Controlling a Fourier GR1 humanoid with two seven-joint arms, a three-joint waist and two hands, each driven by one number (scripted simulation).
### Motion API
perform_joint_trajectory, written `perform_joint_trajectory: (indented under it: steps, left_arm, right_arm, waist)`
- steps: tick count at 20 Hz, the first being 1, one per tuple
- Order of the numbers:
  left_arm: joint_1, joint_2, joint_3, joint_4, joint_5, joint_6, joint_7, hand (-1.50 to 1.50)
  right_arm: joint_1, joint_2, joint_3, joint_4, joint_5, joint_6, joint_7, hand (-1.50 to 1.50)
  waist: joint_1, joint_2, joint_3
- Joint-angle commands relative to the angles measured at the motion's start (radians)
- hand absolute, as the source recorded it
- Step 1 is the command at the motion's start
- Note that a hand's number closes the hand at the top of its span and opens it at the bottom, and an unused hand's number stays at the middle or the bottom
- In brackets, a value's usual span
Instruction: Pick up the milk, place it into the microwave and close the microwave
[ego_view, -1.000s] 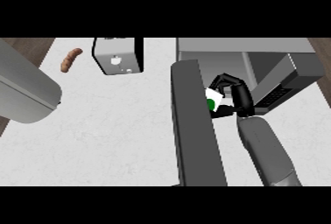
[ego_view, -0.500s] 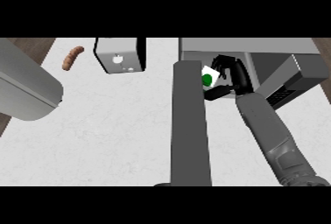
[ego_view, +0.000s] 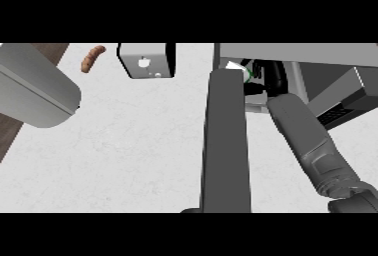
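Milk (ego_view: 238, 67): white carton with a green mark, no legible writing. It sits at the mouth of the microwave (ego_view: 310, 55), just behind the top edge of the open microwave door (ego_view: 225, 145), mostly hidden.

Right hand (ego_view: 272, 75): black fingers curled round the carton, gripping it inside the opening. Grey right forearm runs from the lower right edge up to the cavity.

Left hand: cannot tell; only the grey left forearm (ego_view: 33, 90) shows at upper left.

On the white table (ego_view: 133, 150): a toaster (ego_view: 146, 60) and, just left of it, a sausage (ego_view: 91, 58).
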Motion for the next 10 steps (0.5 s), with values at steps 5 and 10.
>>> perform_joint_trajectory:
  steps: [5, 10]
  left_arm:
    - [-0.020, 0.022, 0.000, 0.024, -0.006, -0.020, -0.011, -1.50]
    - [-0.044, 0.004, -0.047, 0.033, -0.025, -0.018, 0.003, -1.50]
  right_arm:
    - [-0.041, -0.068, 0.008, 0.062, 0.059, -0.190, -0.054, 1.50]
    - [-0.054, -0.088, 0.027, 0.107, 0.095, -0.251, -0.049, 1.50]
  waist:
    - [0.035, 0.020, 0.001]
    - [0.048, 0.036, 0.002]
